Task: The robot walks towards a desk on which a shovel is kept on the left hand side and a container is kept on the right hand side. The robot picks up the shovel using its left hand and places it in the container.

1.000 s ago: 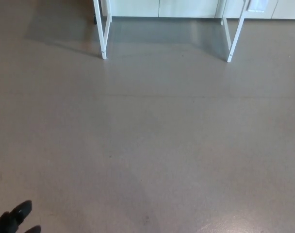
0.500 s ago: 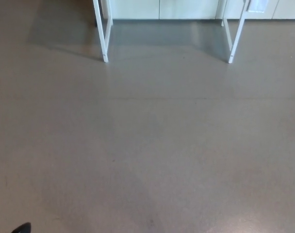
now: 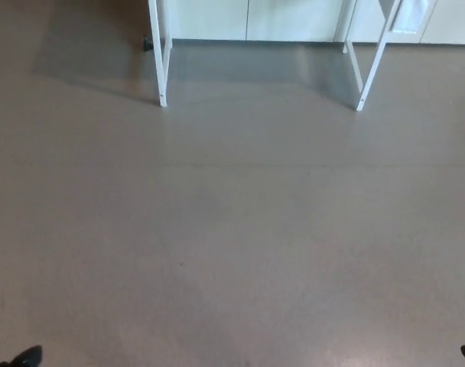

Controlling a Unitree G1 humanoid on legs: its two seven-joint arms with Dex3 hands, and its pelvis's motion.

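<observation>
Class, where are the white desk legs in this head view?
The white desk legs stand along the top edge, left and right of centre, beyond the grey floor.

Even, soft indoor light on matte grey-brown floor (image 3: 232, 229). Darker shadow under white metal desk legs (image 3: 162, 61). Faint sheen lower right. Mild softness overall.
</observation>
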